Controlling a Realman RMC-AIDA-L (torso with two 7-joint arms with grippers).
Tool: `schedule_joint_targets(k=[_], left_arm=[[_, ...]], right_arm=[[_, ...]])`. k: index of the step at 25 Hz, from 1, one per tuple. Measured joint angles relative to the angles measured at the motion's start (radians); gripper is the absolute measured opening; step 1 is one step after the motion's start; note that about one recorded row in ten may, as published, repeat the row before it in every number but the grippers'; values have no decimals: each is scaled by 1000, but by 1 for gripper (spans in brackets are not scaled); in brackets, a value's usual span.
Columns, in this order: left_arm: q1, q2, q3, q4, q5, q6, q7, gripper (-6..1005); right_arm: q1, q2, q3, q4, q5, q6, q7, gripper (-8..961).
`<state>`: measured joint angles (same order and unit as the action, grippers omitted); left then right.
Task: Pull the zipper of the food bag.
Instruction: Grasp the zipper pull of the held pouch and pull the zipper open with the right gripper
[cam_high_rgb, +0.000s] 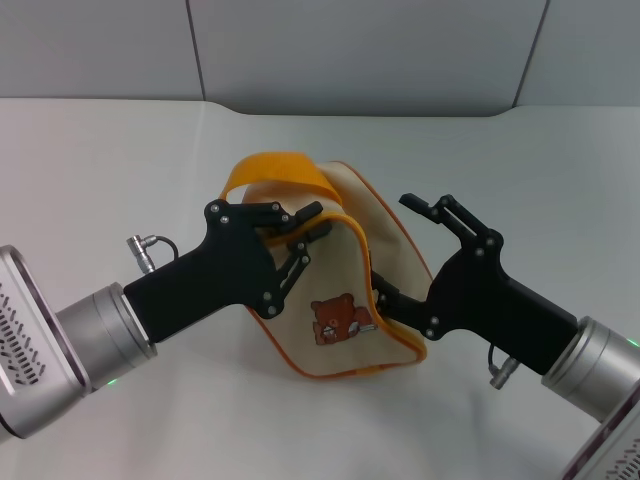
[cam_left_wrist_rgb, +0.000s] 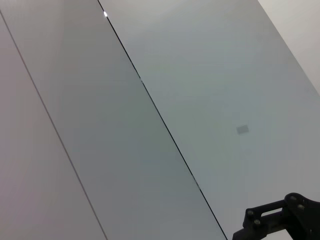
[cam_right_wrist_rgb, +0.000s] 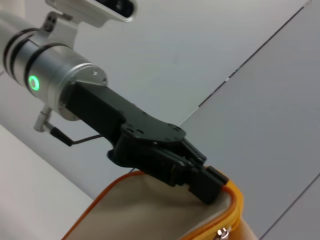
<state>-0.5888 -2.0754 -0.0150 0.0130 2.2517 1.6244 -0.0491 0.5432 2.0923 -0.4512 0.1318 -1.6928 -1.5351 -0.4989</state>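
The food bag (cam_high_rgb: 345, 290) sits on the pale surface (cam_high_rgb: 120, 160) between both arms, its bear patch (cam_high_rgb: 340, 318) facing the head camera and its orange strap (cam_high_rgb: 275, 168) arching over the top. The left gripper (cam_high_rgb: 310, 225) is clenched on the bag's upper orange edge, where the zipper (cam_right_wrist_rgb: 232, 202) runs; a small silver pull tab (cam_right_wrist_rgb: 222, 232) shows just below it. The right gripper (cam_high_rgb: 400, 245) is spread wide, lower finger pressed to the bag's side, upper finger free above it. Grey wall panels (cam_left_wrist_rgb: 150, 100) stand behind
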Motion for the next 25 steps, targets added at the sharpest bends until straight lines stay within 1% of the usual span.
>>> schedule_joint_targets(k=[12,16,21,25], left_arm=[[-2,0,0,-5,-3,-3,0,92],[-2,0,0,-5,-2,-3,0,91],[-2,0,0,-5,-3,-3,0,91],[-2,0,-1,-5,-3,-3,0,92]], right_arm=[[21,0,36,70,2,18,-39,843],[26,0,44,78,0,54,-39,777],[26,0,46,82,-3,65,-39,695],[26,0,46,90,-3,65,-40,534]])
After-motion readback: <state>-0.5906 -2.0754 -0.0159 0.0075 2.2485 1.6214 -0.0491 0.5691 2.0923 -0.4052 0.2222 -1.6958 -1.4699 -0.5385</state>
